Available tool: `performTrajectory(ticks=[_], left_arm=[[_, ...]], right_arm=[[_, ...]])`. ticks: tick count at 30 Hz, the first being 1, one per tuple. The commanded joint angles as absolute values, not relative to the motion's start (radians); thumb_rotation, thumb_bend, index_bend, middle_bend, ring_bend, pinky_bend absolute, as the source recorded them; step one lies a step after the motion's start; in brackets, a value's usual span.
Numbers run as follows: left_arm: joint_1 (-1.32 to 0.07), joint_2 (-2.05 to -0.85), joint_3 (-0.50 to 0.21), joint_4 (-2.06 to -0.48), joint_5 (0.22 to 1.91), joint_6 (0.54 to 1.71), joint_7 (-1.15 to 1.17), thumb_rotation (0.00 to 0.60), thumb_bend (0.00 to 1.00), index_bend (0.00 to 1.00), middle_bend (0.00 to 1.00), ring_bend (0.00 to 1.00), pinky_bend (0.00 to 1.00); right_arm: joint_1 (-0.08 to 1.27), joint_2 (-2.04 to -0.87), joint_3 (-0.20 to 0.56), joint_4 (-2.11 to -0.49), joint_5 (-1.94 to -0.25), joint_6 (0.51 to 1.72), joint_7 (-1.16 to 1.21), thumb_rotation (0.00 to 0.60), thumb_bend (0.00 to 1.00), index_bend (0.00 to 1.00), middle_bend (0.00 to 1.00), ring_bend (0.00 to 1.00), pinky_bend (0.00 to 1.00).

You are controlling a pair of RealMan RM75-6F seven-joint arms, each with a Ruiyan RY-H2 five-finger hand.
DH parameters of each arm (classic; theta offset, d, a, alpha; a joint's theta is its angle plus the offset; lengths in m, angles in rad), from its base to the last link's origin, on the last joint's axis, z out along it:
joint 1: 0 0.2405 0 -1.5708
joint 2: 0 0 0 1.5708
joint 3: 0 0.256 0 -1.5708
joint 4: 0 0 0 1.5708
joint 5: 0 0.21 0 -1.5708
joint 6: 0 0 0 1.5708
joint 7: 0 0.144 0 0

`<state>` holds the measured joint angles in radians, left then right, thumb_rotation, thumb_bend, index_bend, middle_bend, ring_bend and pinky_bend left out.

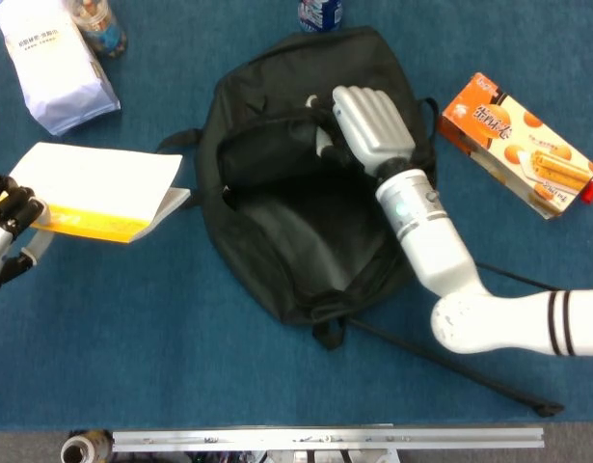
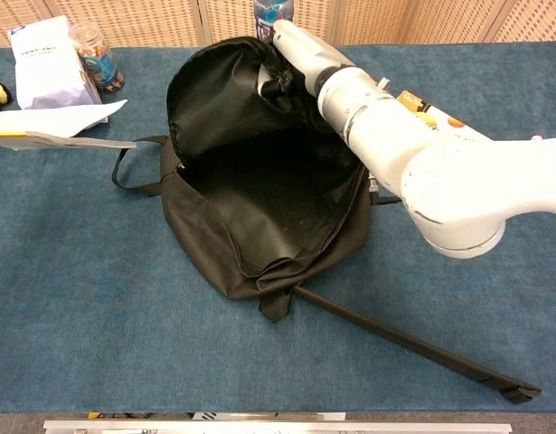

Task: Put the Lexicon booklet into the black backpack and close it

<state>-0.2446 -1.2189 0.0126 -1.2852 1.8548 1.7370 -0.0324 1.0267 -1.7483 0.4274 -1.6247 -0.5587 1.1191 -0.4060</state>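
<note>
Held the soft black backpack (image 1: 306, 193) open with right hand (image 1: 371, 127) gripping its flap; next, left hand (image 1: 9, 217), clutching the white-and-yellow booklet (image 1: 98, 191), needed to slide it in.

Backpack (image 1: 306, 241): matt black woven cloth, soft, creased; lining w/ slight sheen. Strap (image 2: 413, 348): flat black webbing. Right hand (image 1: 371, 130): smooth silver-grey plastic or metal, can't tell which; forearm glossy white plastic. Booklet (image 1: 98, 188): matt white paper, yellow cover edge. Table cover (image 1: 180, 367): blue, felt-like nap. Snack box (image 1: 518, 145): glossy printed card. Pouch (image 1: 55, 68): white, slightly shiny.
</note>
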Motion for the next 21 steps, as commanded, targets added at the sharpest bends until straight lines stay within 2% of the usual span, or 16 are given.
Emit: performTrajectory(ticks=[1,12,21], left_arm=[[-0.245,-1.217,0.013,-1.290,1.860,1.741,-0.037,0.600,0.35,0.66,0.59,0.46,0.41],[-0.272,-1.218,0.003,-1.323,1.881,1.726,-0.029,0.600,0.35,0.66,0.59,0.46,0.41],[-0.297,-1.241,-0.003,-1.335,1.899,1.712,-0.023,0.600,0.35,0.66,0.59,0.46,0.41]], right_arm=[[1.035,-1.796,0.481,-1.604,-0.583,1.152,-0.351,0.600,1.00,0.78,0.68,0.71,0.99],[1.081,-1.889,0.606,-1.570,-0.633,1.211,-0.264,0.600,1.00,0.78,0.68,0.71,0.99],[1.100,-1.954,0.618,-1.501,-0.642,1.215,-0.233,0.600,1.00,0.78,0.68,0.71,0.99]])
